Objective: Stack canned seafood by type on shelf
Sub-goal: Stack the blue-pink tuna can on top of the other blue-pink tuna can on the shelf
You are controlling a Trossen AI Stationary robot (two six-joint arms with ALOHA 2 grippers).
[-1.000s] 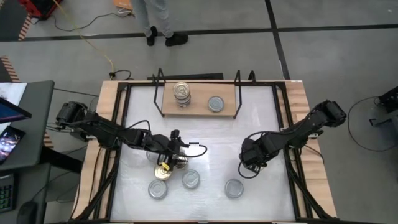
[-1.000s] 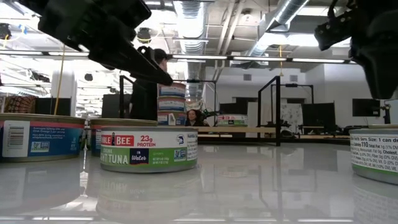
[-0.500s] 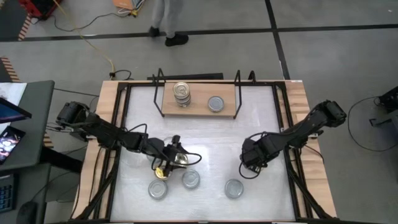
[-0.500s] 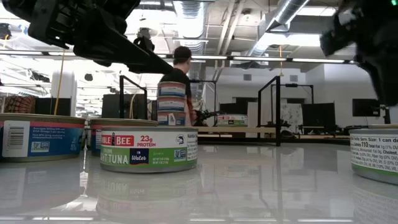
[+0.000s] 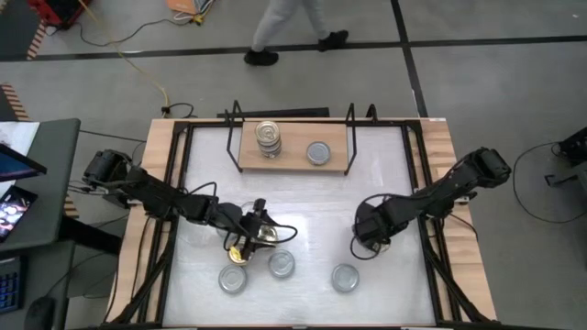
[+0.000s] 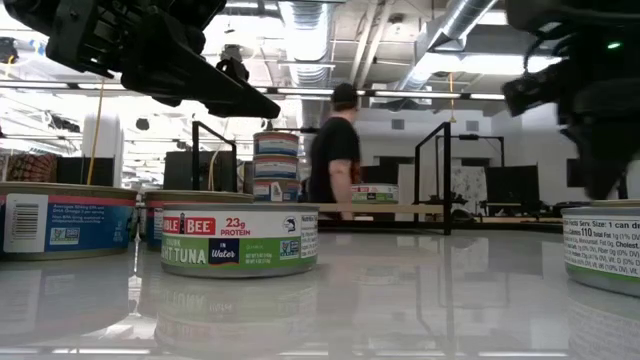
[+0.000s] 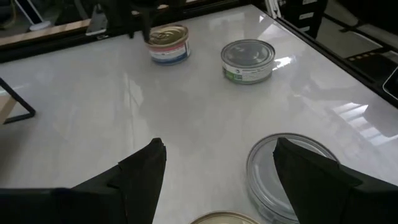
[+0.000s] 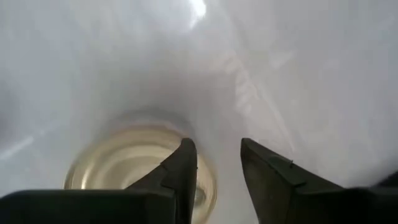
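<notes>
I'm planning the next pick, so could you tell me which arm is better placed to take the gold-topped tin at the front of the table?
The left. Its left gripper hovers open right over the gold-topped tin, while the right gripper hangs farther right, over another gold-topped tin.

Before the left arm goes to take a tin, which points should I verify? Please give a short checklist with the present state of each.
1. Left gripper open: ok, its fingers stand wide apart.
2. Left gripper empty: ok, nothing is between the fingers.
3. Silver-topped tin centred in the gap: not ok, it lies under one finger, off centre.
4. Free room on the shelf: ok, bare board shows between the stack of tins and the single tin.
5. Right gripper out of the way: ok, it is over the table's right half, apart from the left arm.
</notes>
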